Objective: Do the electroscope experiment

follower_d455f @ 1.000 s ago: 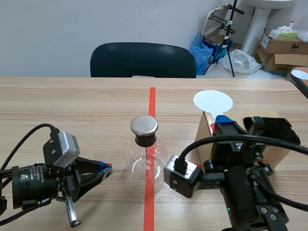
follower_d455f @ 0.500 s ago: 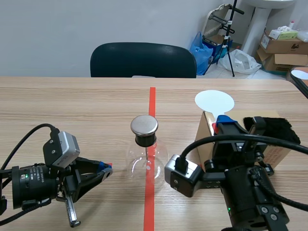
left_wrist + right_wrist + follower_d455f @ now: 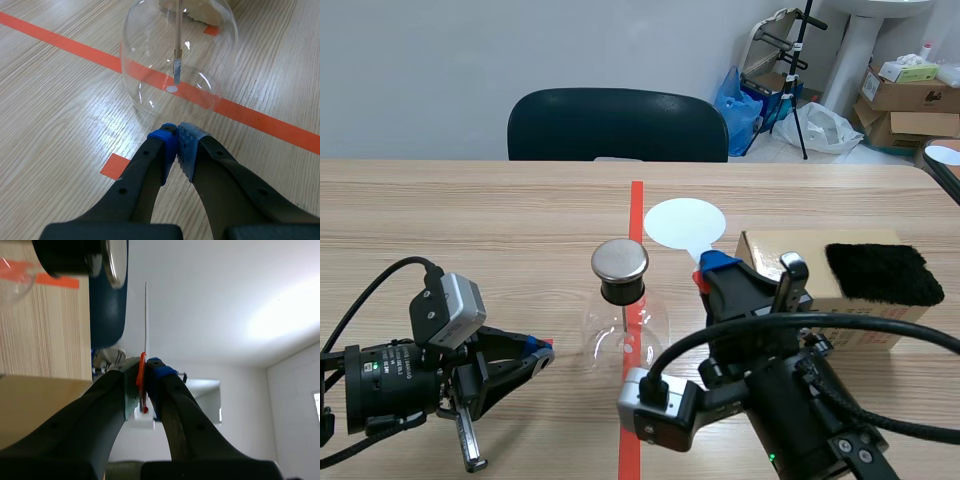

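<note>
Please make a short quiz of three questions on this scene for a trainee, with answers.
1. True or false: the left gripper is shut on nothing, facing the clear round glass flask with metal cap.
2. Fill in: the black fur pad lies on the ___.
3. The right gripper grips: A the pad, B the flat white round paddle, C the flask.
Key: 1 true; 2 brown cardboard box; 3 B.

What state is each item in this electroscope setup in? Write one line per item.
flask: upright on the table, stoppered, metal cap on top.
inner rod: hanging straight down.
white disc: held flat beside the cap, not touching it.
right gripper: shut on the white disc.
left gripper: shut on nothing, low beside the flask.
black fur pad: lying on the box.
</note>
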Available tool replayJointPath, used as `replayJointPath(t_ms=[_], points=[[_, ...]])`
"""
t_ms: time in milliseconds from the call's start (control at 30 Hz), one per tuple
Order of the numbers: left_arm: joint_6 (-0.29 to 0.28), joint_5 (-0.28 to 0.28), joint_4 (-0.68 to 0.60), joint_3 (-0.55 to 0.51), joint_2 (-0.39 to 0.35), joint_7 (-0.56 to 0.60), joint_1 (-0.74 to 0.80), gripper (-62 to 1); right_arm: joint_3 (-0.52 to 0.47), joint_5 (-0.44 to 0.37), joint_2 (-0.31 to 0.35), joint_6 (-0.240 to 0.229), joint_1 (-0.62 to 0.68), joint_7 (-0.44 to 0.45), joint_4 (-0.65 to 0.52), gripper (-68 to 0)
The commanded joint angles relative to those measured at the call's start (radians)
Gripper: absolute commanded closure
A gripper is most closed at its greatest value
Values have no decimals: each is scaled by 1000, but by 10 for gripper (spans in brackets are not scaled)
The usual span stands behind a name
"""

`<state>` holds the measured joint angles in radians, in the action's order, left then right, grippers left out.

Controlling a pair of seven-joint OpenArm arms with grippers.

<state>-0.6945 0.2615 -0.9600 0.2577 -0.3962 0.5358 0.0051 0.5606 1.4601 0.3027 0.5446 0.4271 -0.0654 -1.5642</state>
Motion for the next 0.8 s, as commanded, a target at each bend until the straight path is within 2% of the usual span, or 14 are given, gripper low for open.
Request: replayJointPath(t_ms=[0, 333, 767], points=[[-2, -13, -22, -3, 2, 22, -8, -32, -6, 1, 8, 11, -11, 26, -9, -11], [-2, -13, -22, -3, 2, 22, -8, -32, -6, 1, 8, 11, -11, 163, -9, -10], [-2, -13, -22, -3, 2, 22, -8, -32, -5, 1, 8, 11, -11, 208, -9, -11]])
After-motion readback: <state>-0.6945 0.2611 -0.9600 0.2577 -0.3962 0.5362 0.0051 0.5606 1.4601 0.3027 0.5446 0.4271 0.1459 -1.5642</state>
